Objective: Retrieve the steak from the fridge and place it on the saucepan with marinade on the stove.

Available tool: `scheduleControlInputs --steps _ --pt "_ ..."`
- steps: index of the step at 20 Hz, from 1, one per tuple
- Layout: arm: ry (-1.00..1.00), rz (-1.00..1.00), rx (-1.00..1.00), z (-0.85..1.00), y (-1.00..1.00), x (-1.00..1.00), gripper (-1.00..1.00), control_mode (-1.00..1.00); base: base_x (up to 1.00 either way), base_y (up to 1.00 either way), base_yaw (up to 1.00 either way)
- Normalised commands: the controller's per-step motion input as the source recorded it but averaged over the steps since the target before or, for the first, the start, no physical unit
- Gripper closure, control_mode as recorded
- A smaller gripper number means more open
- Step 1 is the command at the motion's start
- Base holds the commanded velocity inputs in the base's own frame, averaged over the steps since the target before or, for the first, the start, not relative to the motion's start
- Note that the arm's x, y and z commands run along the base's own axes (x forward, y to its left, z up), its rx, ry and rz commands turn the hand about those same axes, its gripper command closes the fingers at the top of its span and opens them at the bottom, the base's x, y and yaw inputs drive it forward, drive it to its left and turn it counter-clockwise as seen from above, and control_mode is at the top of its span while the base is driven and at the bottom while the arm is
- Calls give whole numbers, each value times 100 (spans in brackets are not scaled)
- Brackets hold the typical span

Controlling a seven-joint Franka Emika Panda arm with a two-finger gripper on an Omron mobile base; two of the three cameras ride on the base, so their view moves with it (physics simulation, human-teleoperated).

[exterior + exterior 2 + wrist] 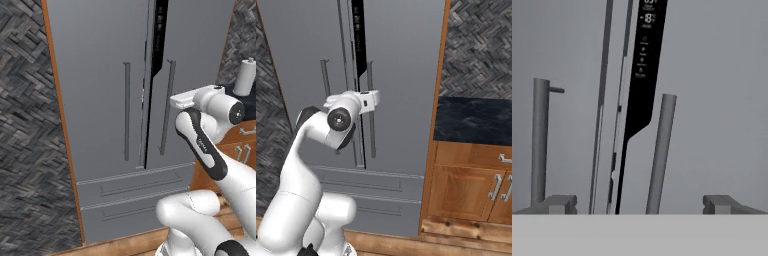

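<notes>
Both hand [639, 202] fingertips level with fridge [712, 100] handles

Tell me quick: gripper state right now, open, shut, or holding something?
Gripper: open and holding nothing, its fingertips spread wide to either side of the fridge's right door handle.

A dark stone counter [473, 121] tops wooden cabinets [466, 190] at right; a white cylindrical canister [245, 76] stands upper right; herringbone grey wall [25, 125] at left.
</notes>
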Motion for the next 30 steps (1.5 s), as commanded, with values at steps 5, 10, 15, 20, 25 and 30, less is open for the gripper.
scheduleControlInputs --steps 5,10,15,20,25,30 --pt "0 0 0 0 -4 40 -100 -100 0 0 0" --pt "0 0 0 0 0 41 -100 -100 0 0 0" --pt "0 0 0 0 0 41 -100 -100 0 0 0" --pt "0 0 0 0 0 39 -100 -100 0 0 0" --pt "0 0 0 0 0 30 -100 -100 0 0 0" --pt "0 0 0 0 0 3 -100 -100 0 0 0"
